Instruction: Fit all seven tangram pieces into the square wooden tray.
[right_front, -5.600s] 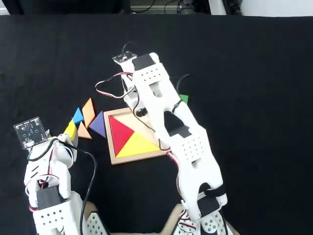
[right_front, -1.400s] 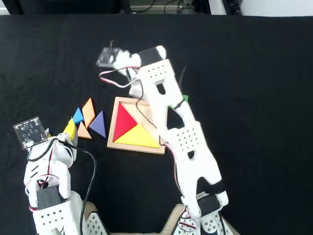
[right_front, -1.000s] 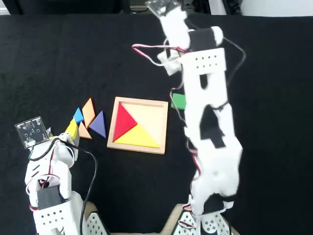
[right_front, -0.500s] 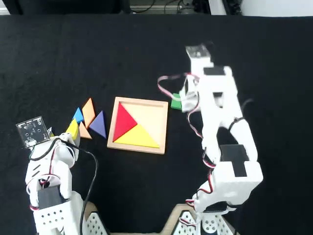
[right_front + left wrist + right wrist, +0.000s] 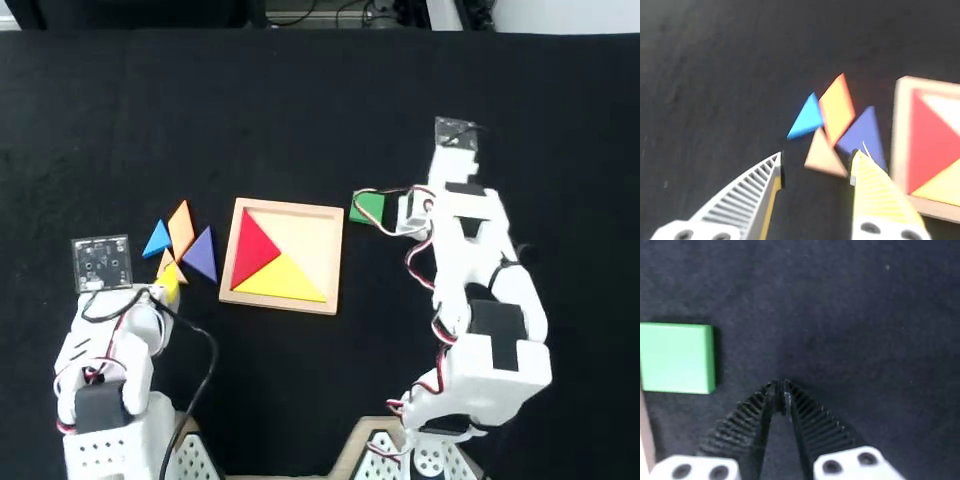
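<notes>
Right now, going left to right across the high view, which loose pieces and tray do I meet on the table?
In order: blue triangle → orange parallelogram → purple triangle → wooden tray → green square.

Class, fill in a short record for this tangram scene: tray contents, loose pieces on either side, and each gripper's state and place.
In tray: red triangle and yellow triangle lie in the wooden tray
Loose, left of tray: blue triangle, orange parallelogram, purple triangle, tan triangle
Loose, right of tray: green square
Left gripper: open, by the left cluster
Right gripper: shut, beside the green square
</notes>
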